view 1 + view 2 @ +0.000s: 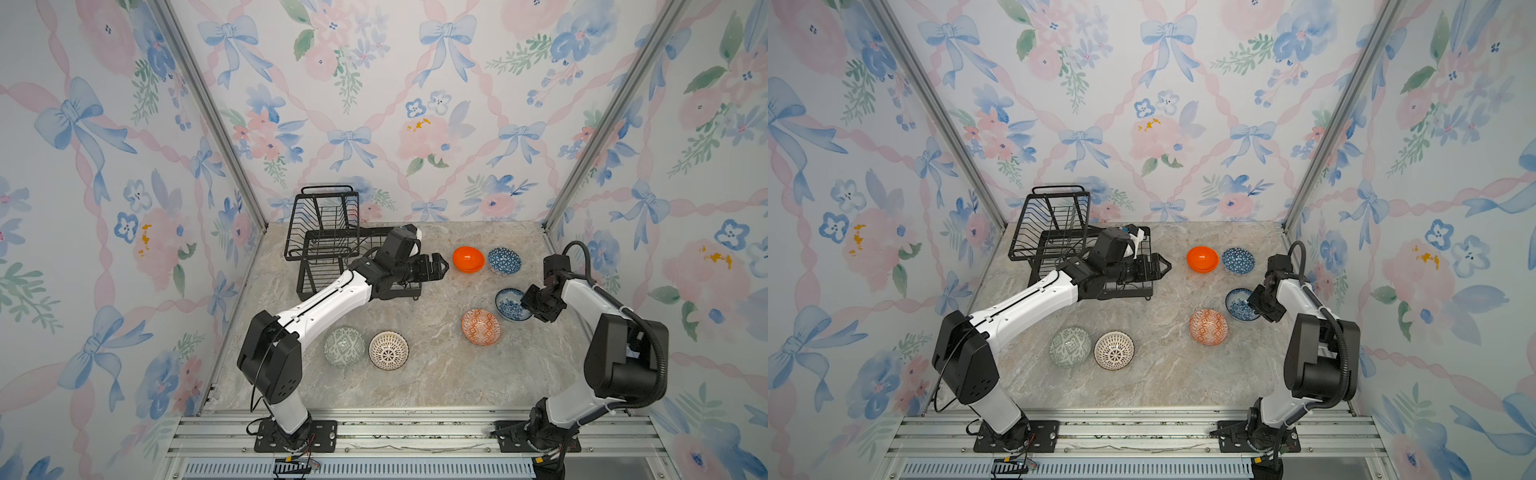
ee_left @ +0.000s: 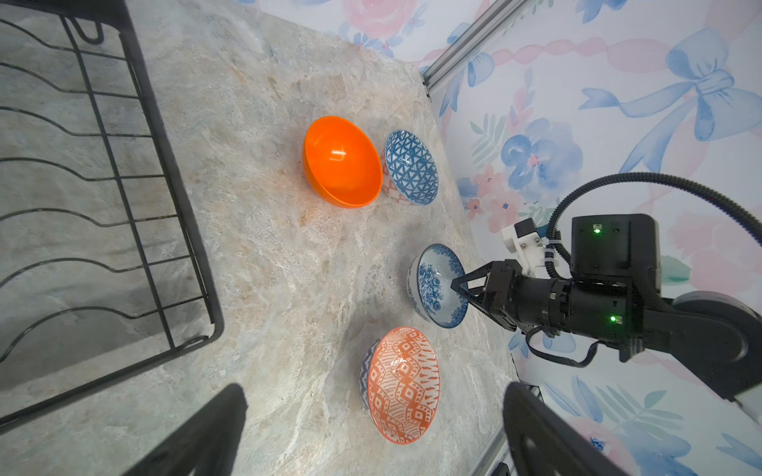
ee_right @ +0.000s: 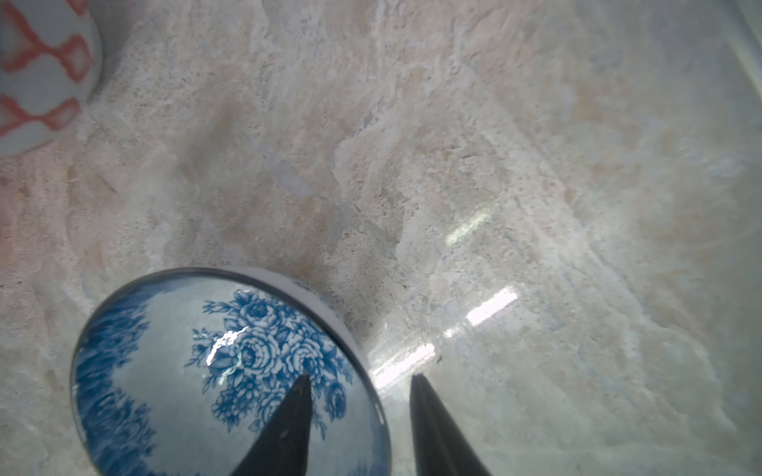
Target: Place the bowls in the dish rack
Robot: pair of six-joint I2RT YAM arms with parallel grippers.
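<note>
Top views both show the dish rack [image 1: 322,232] at centre left, six bowls [image 1: 388,350] on the marble tabletop [image 1: 415,386], and the left gripper [image 1: 444,264] spread wide just left of the plain orange bowl [image 1: 468,259]. Left wrist view has the right gripper [image 2: 453,284] at the blue-and-white floral bowl [image 2: 431,288], centre right. Right wrist view shows its fingers [image 3: 288,432] parted, straddling that bowl's rim at lower left.

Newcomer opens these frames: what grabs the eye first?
The orange bowl glows at the back, beside the geometric bowl. The right pincer straddles the rim of the floral bowl, jaws apart. The black rack, back left, holds no bowl.
</note>
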